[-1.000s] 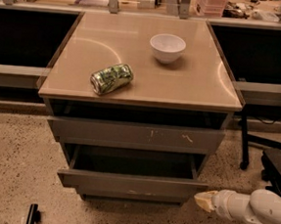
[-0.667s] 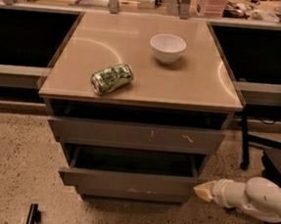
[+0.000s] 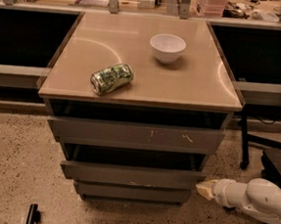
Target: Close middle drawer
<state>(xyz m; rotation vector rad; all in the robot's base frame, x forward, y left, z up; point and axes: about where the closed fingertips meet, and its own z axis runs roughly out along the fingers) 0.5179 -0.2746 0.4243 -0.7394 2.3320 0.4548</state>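
Note:
The middle drawer [image 3: 132, 175] is a wide grey drawer with a plain flat front. It sticks out a little from the cabinet, below the top drawer front [image 3: 136, 134] with pale scratch marks and above the narrower bottom drawer front [image 3: 131, 191]. A dark gap shows above it. My gripper [image 3: 205, 189], with a cream-coloured tip on a white arm, is at the right end of the middle drawer's front, touching or nearly touching it.
A white bowl [image 3: 167, 47] and a crushed green can [image 3: 112, 78] lie on the beige cabinet top [image 3: 197, 84]. A black chair base [image 3: 269, 154] stands to the right. A small dark object [image 3: 32, 216] lies on the speckled floor at lower left.
The middle drawer has slid inward and sticks out less than before. My gripper has moved toward the cabinet along with the drawer's front.

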